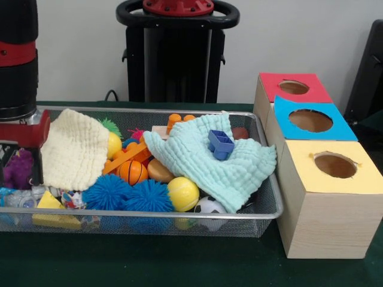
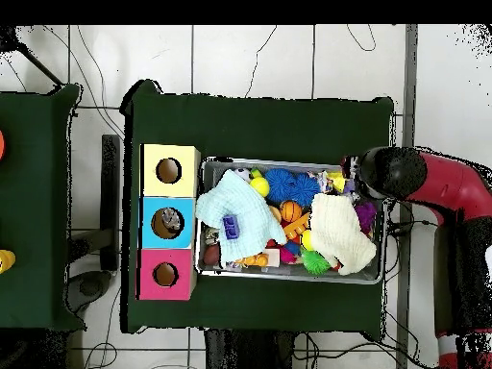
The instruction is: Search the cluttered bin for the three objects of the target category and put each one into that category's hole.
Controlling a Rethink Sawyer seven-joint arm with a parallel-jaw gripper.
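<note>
One wire mesh bin (image 1: 263,216) is sitting on the table. Three wooden boxes are standing beside it: one red-topped (image 1: 293,88), one blue-topped (image 1: 311,119), one yellow-topped (image 1: 335,167), each showing one round hole. Two cloths are lying in the bin: one cream (image 1: 75,149), one mint (image 1: 209,164). Two blue spiky balls (image 1: 128,196) are showing at the front. Two yellow balls (image 1: 183,194), one small basketball (image 1: 133,172), one soccer ball (image 1: 209,206), one blue cup-like block (image 1: 220,143), one purple toy (image 1: 18,168) are showing. One clear bottle (image 1: 21,198) is visible; others cannot be counted.
</note>
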